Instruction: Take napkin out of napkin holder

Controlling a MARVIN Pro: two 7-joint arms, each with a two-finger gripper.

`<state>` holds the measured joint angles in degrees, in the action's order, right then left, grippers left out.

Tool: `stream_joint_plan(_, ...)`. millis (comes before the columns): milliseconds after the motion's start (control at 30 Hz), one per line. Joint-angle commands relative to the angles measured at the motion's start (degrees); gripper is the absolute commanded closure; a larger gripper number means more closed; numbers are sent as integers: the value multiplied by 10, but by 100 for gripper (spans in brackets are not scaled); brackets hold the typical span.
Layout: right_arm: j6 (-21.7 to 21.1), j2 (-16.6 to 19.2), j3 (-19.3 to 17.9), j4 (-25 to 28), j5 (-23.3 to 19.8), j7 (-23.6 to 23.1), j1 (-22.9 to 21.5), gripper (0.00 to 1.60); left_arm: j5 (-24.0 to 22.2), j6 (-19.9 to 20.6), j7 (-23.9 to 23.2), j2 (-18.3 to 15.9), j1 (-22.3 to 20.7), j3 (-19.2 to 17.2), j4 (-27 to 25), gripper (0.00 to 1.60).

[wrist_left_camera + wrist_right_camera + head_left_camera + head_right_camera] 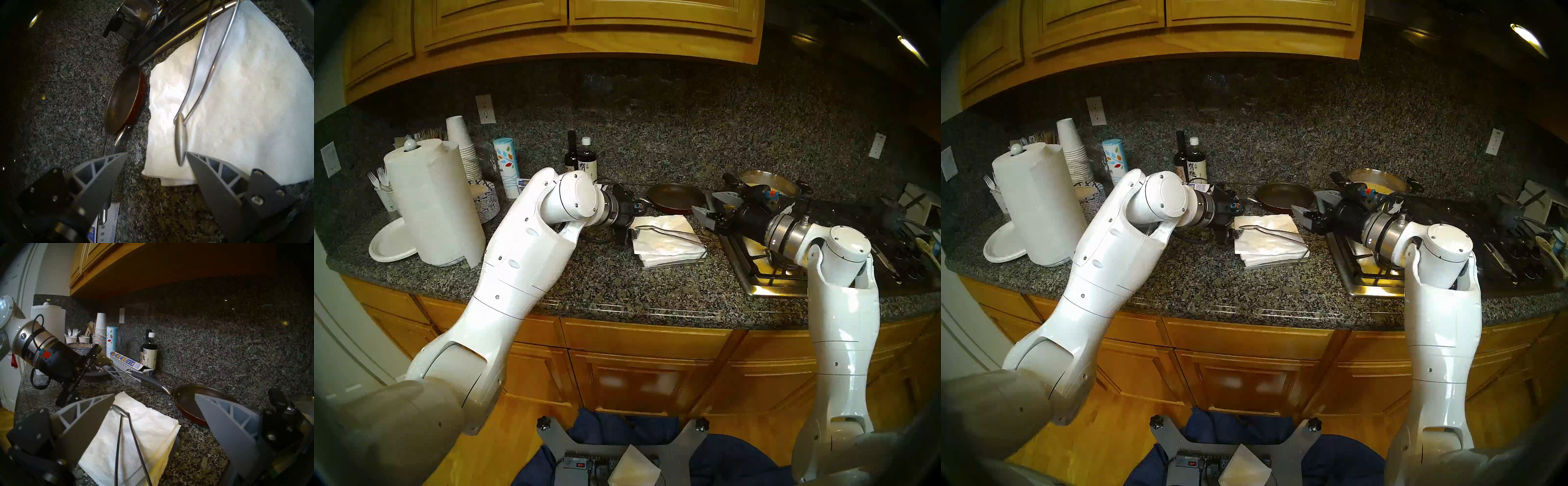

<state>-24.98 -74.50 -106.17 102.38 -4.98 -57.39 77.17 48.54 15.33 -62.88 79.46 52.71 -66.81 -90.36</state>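
Our left gripper (157, 155), jaws spread and empty, sits nearest; the top napkin (237, 105) lies at one o'clock, pinned in its holder (673, 263) by the wire arm (203, 67) running twelve-to-six. The right gripper (154, 396) hangs open, farther.

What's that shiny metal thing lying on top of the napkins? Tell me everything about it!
It's the napkin holder: a flat silver tray under the napkin stack, on the speckled counter. Only its edge shows. A thin looped wire arm, hinged at the side nearest the stove, lies across the top napkin and ends in a small leaf-shaped weight resting on the paper. The left end effector is open, close to the weight.
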Motion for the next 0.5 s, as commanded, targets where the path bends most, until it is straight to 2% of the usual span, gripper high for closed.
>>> stream_joint_plan(0,0,0,0,15,-5,-1,-16,0,-10,-1,-11,2,-22,-12,-28,16)
stream_joint_plan(467,-1,-3,-2,16,-6,1,-13,0,-1,3,-7,10,-23,-16,-21,14)
